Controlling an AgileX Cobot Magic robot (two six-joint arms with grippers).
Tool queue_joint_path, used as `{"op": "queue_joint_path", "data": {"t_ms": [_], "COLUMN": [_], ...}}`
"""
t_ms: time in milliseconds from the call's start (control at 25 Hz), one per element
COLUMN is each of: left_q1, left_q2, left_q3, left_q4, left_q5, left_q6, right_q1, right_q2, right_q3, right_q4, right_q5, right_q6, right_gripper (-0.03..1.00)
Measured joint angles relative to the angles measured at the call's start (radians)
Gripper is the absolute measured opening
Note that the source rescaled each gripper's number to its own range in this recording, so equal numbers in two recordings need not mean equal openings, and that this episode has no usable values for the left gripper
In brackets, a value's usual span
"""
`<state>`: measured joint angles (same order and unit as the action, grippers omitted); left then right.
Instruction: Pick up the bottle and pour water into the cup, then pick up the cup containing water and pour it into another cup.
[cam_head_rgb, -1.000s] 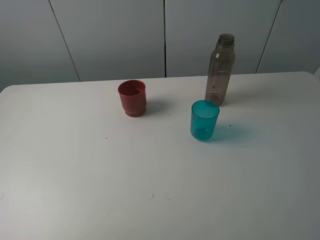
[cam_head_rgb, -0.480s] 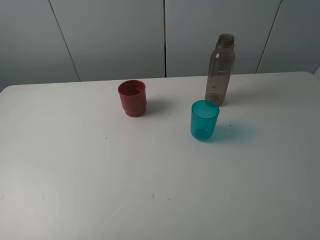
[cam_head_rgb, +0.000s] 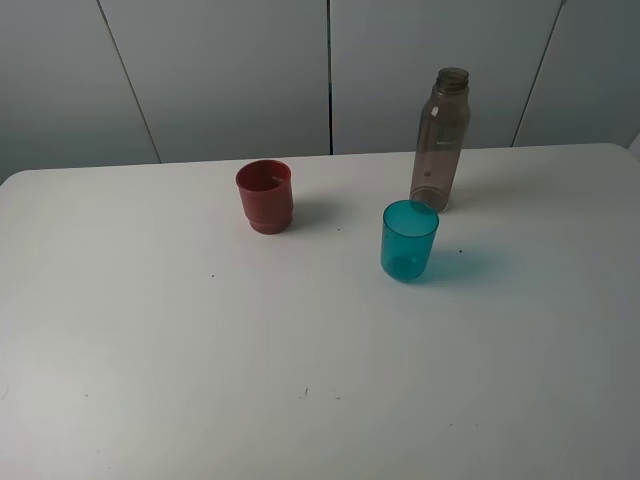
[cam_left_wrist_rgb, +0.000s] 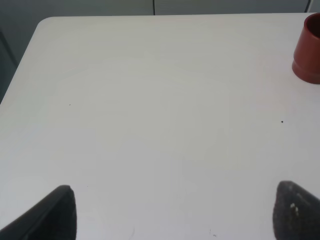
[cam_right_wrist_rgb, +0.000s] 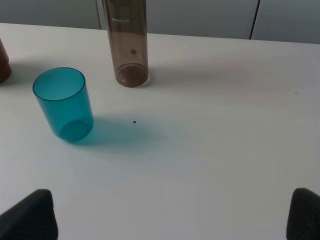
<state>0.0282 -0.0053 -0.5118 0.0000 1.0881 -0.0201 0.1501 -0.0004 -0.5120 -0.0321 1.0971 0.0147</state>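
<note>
Bottle (cam_head_rgb: 440, 140) upright at worktop (cam_head_rgb: 200, 350) rear, teal cup (cam_head_rgb: 409, 240) just before it, red cup (cam_head_rgb: 265, 197) well apart; left tool partly open, right wide open, both empty; nothing begun

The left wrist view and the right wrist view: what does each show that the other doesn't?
Only the left wrist view shows the left gripper, jaws partly open over bare table, and a larger part of the red cup. Only the right wrist view shows the teal cup, the upright smoky bottle behind it, and the open right gripper. Both share the white table; the red cup barely edges into the right view.
</note>
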Motion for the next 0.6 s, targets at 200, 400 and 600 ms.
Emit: {"op": "queue_joint_path", "data": {"t_ms": [200, 400, 600], "left_q1": [0.000, 0.000, 0.000], "left_q2": [0.000, 0.000, 0.000], "left_q3": [0.000, 0.000, 0.000], "left_q4": [0.000, 0.000, 0.000], "left_q5": [0.000, 0.000, 0.000], "left_q6": [0.000, 0.000, 0.000], "right_q1": [0.000, 0.000, 0.000], "right_q2": [0.000, 0.000, 0.000], "right_q3": [0.000, 0.000, 0.000], "right_q4": [0.000, 0.000, 0.000], "right_q5": [0.000, 0.000, 0.000], "right_q6": [0.000, 0.000, 0.002], "right_gripper": [1.00, 1.00, 1.00]}}
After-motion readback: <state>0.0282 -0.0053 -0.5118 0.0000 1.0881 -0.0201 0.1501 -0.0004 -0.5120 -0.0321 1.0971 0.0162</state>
